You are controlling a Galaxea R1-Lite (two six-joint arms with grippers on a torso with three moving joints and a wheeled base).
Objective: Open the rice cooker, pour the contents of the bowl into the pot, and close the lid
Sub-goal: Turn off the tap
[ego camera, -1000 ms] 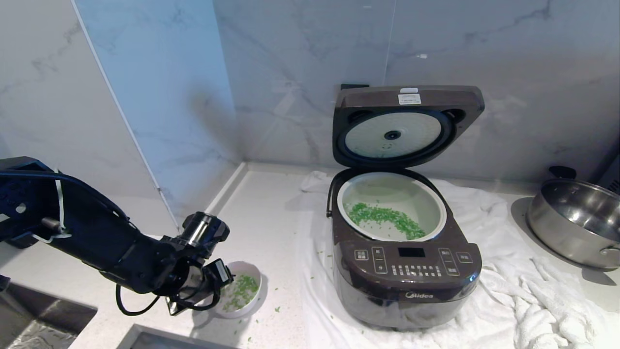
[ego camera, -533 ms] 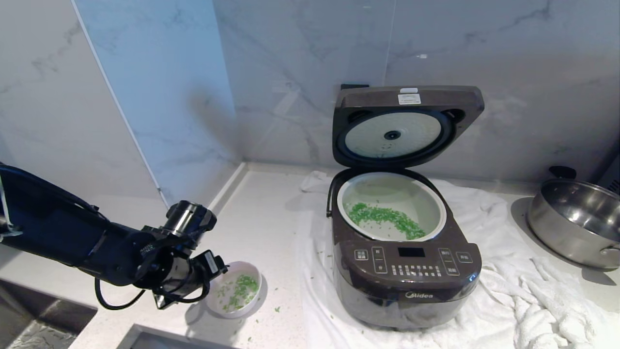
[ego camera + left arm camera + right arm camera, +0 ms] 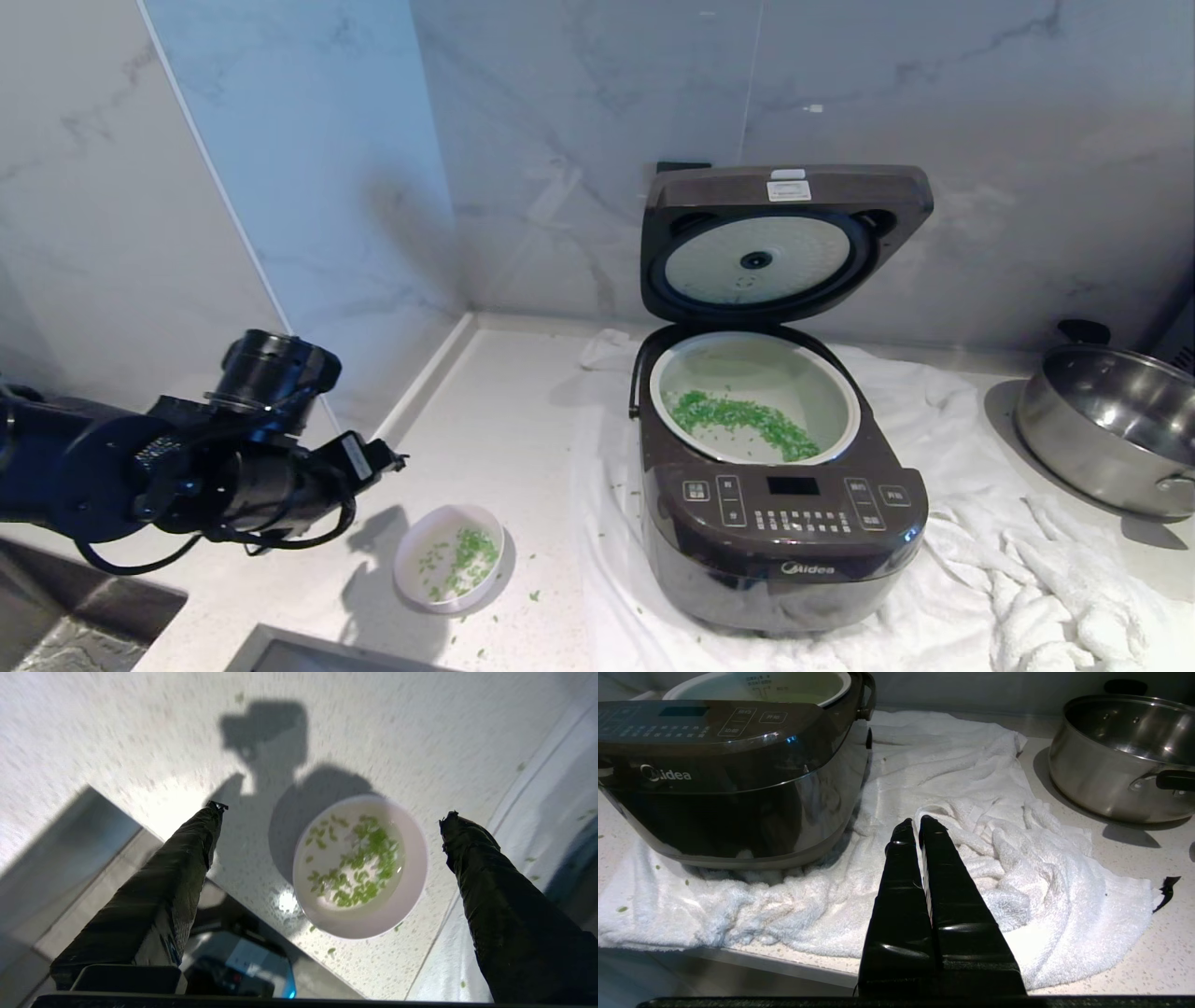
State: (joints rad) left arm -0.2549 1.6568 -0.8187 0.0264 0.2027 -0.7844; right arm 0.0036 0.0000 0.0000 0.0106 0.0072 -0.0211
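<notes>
White counter (image 3: pixel 523 411): one rice cooker (image 3: pixel 782 523), one bowl (image 3: pixel 450 558), left gripper (image 3: pixel 329 812) jaws wide apart, right gripper (image 3: pixel 920 823) jaws closed.

the left gripper (image 3: pixel 397 459) has been lifted away from the bowl (image 3: pixel 450 558): a second ago its fingers were held down at the bowl's near rim, and now it is raised above the counter (image 3: pixel 504 439), up and to the left of the bowl, with no contact left between them. the fingers (image 3: pixel 187 854) are seen spread wide in the left wrist view, one on each side of the bowl far below. the bowl's whole rim, hidden in part before, is now uncovered, and the arm's shadow is cast on the counter beside it.
</notes>
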